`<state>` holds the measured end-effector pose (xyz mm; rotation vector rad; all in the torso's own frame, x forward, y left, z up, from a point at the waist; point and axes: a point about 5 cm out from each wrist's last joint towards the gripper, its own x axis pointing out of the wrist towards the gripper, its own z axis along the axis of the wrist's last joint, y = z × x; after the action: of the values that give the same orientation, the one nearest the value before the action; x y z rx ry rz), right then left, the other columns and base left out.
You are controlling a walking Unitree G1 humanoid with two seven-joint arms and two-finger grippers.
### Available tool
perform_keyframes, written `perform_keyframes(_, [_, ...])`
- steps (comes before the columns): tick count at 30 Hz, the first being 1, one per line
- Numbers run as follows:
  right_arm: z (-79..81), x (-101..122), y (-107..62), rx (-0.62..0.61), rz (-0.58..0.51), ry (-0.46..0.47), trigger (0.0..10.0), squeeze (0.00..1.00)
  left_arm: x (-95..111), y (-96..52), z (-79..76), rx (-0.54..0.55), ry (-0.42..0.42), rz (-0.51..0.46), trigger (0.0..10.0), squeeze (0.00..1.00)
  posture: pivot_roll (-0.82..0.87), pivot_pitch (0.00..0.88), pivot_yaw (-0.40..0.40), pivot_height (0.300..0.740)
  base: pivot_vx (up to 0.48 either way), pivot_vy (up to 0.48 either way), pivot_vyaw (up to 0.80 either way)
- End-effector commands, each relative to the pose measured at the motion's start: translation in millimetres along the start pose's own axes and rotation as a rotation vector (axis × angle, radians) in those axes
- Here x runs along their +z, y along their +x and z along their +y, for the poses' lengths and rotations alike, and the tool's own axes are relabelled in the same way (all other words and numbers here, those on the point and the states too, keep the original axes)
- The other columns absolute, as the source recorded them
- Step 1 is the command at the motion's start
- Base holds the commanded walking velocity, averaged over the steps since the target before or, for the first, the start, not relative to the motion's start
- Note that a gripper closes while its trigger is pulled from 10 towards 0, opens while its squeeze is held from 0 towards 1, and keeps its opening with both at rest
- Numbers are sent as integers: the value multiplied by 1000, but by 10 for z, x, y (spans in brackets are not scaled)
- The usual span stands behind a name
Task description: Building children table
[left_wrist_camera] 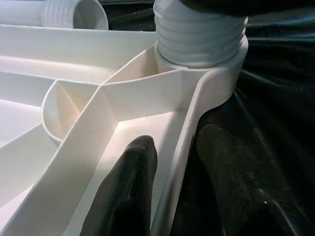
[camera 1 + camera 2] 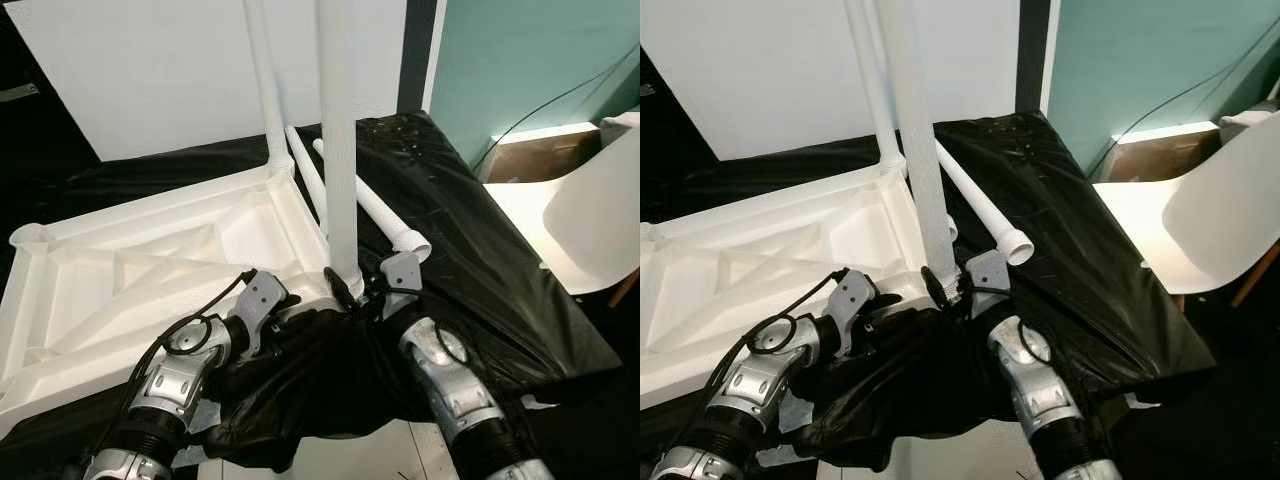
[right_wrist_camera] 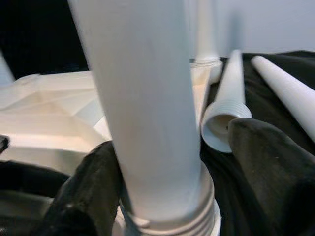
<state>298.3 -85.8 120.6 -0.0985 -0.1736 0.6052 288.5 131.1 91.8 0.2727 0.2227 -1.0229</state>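
Lying upside down on a surface (image 2: 560, 330) draped in black plastic sheet (image 2: 450, 230), the white tabletop (image 2: 130, 270) shows its ribbed underside; its left edge is cut off in the right eye view. A white leg (image 2: 338, 150) stands upright in the near corner socket (image 1: 216, 78), top cut off by the frame. In the left wrist view the leg's threaded end sits in the socket ring, some threads still showing above it; how deep it goes is hidden. A second leg (image 2: 268, 90) stands in the far corner, top also cut off. Two loose legs (image 2: 385, 215) lie side by side on the plastic just beside the tabletop's right edge, one open threaded end facing the camera.

Right claw (image 3: 162, 167) sits around the base of the near leg, one finger each side, open wider than the leg, not gripping it; one fingertip is partly hidden behind the leg. Left claw (image 1: 172, 152) straddles the tabletop's outer rim just beside the socket, one finger inside the rim and one outside on the plastic, narrow gap, not closed on the rim. Bunched plastic hides the tabletop's near edge between the arms.

A white chair (image 2: 590, 220) stands to the right, partly cut off. White wall panel (image 2: 140, 70) behind.
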Motion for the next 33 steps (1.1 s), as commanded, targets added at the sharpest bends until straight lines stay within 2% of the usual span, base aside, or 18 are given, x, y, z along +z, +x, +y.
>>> perform_keyframes(1, [-21, -1, 11, 29, -1, 9, 10000, 0, -169, 13, -89, -39, -46, 65, 10000, 0, -34, 0, 72, 740, 0, 0, 0])
perform_keyframes(2, [-133, 41, 41, 78, -6, -27, 10000, 0, -164, 25, -91, -42, -45, 62, 10000, 0, -37, 0, 69, 740, 0, 0, 0])
perform_keyframes(3, [-133, 41, 41, 78, -6, -27, 10000, 0, -164, 25, -91, -42, -45, 62, 10000, 0, -37, 0, 69, 740, 0, 0, 0])
perform_keyframes(5, [-288, 100, 96, 171, 1, -81, 10000, 0, -160, 42, -92, -45, -44, 60, 10000, 0, -38, 0, 67, 740, 0, 0, 0])
perform_keyframes(6, [-288, 100, 96, 171, 1, -81, 10000, 0, -160, 42, -92, -45, -44, 60, 10000, 0, -38, 0, 67, 740, 0, 0, 0])
perform_keyframes(10, [-312, 116, 155, 323, 35, -116, 10000, 0, -161, 53, -98, -46, -44, 58, 10000, 0, -37, 0, 68, 740, 0, 0, 0])
perform_keyframes(12, [-306, 106, 167, 358, 50, -125, 10000, 0, -162, 55, -101, -47, -44, 59, 10000, 0, -34, 0, 67, 740, 0, 0, 0])
perform_keyframes(13, [-294, 89, 178, 401, 73, -138, 4745, 0, -160, 56, -102, -47, -43, 59, 10000, 0, -29, 0, 64, 740, 0, 0, 0])
perform_keyframes(14, [-287, 76, 184, 441, 91, -138, 0, 0, -157, 56, -102, -46, -42, 57, 10000, 0, -27, 0, 64, 740, 0, 0, 0])
perform_keyframes(18, [-285, 55, 185, 493, 124, -128, 0, 0, -158, 52, -106, -44, -42, 57, 10000, 0, -26, 0, 62, 740, 0, 0, 0])
perform_keyframes(27, [-280, -34, 114, 506, 160, -80, 0, 0, -171, 52, -124, -48, -44, 58, 10000, 0, -33, 0, 62, 740, 0, 0, 0])
perform_keyframes(28, [-235, -104, 63, 460, 158, -34, 0, 0, -172, 60, -126, -51, -44, 57, 10000, 0, -35, 0, 62, 740, 0, 0, 0])
perform_keyframes(29, [-235, -104, 63, 460, 158, -34, 0, 0, -172, 60, -126, -51, -44, 57, 10000, 0, -35, 0, 62, 740, 0, 0, 0])
perform_keyframes(31, [-224, -135, 47, 246, 100, 9, 0, 0, -166, 71, -123, -52, -42, 55, 10000, 0, -36, 0, 63, 740, 0, 0, 0])
perform_keyframes(32, [-224, -135, 47, 246, 100, 9, 0, 0, -166, 71, -123, -52, -42, 55, 10000, 0, -36, 0, 63, 740, 0, 0, 0])
perform_keyframes(33, [-194, -176, 4, 127, 79, 20, 0, 0, -162, 75, -120, -52, -41, 54, 10000, 0, -37, 0, 62, 740, 0, 0, 0])
